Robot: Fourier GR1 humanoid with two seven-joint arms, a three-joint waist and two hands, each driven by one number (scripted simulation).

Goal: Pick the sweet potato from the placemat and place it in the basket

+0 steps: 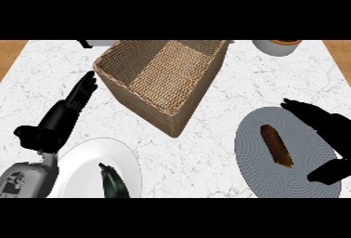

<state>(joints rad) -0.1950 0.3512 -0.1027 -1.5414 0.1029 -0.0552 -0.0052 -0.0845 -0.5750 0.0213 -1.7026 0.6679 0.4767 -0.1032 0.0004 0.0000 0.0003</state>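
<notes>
A: Take the basket [165, 79] as the marker. What lies nearest the lower edge?

B: A white plate [86, 162], below and left of the basket, with a dark green vegetable [113, 182] on its right part. Just left of the plate, the left hand [58, 122] comes up on its grey forearm.

A: How are its fingers?

B: The fingers [83, 89] are straight and close together, holding nothing, their tips just beside the basket's left corner. The thumb sticks out to the left.

A: And the sweet potato?

B: The sweet potato [276, 146] lies on the round grey placemat [264, 174], below and right of the basket, well apart from it. It lies lengthwise, untouched.

A: The right hand?

B: The right hand [329, 128] hangs over the placemat's right side, fingers spread above the sweet potato's end and thumb low, with the sweet potato beside the gap. I see no contact.

A: Farther off?

B: The basket itself stands on the white marbled desk [226, 93], with nothing in it. Beyond its right, a pale cup [276, 46] with something orange shows at the far edge.
</notes>
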